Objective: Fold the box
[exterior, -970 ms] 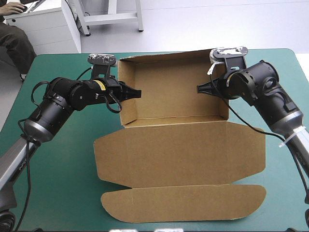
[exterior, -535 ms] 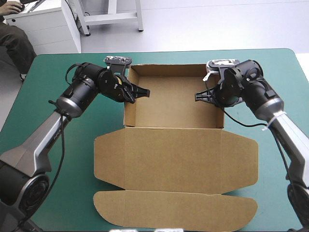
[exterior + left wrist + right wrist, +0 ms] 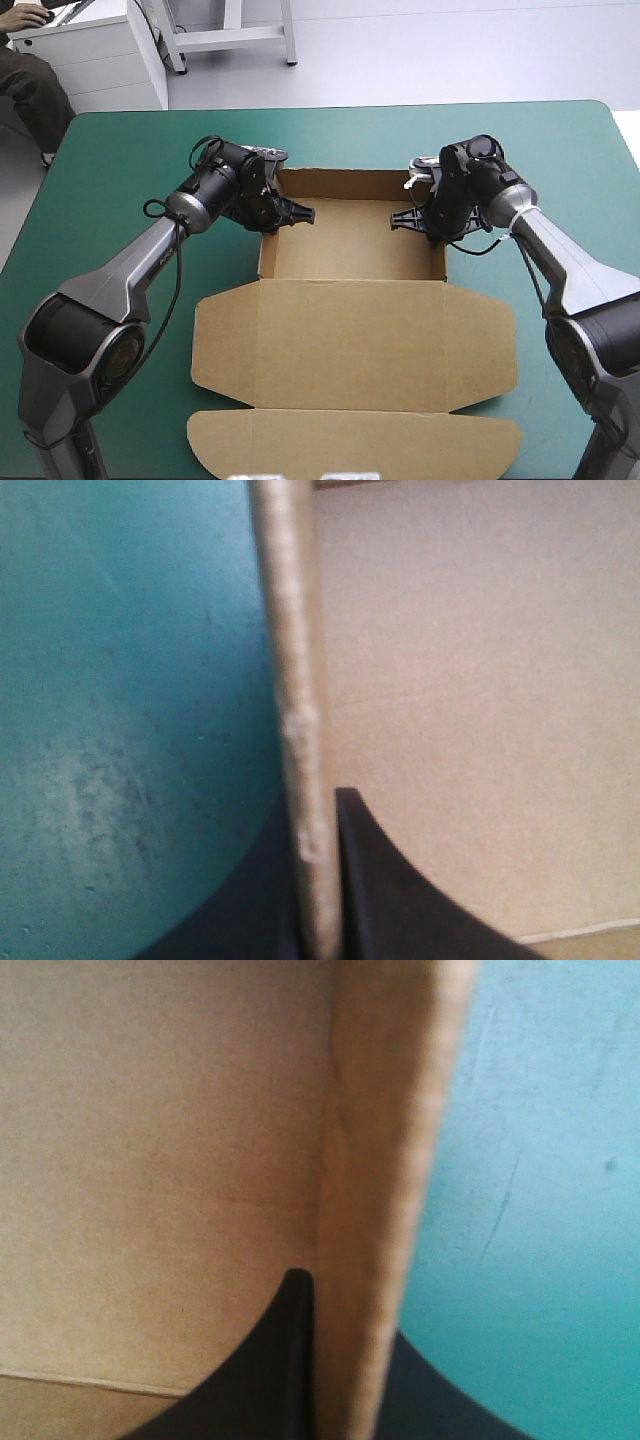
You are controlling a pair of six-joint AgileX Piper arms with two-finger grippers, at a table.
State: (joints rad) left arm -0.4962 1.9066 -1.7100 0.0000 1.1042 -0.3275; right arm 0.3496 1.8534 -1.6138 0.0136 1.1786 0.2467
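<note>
Two pincers clamping box, lid flat

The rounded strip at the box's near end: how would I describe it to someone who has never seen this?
On the teal-green table lies a brown box, the left gripper and right gripper each pinching a side wall of its far tray. The wide lid lies flat toward the near edge; the strip is the last panel past it, narrower, round-ended and touched by no gripper.
</note>
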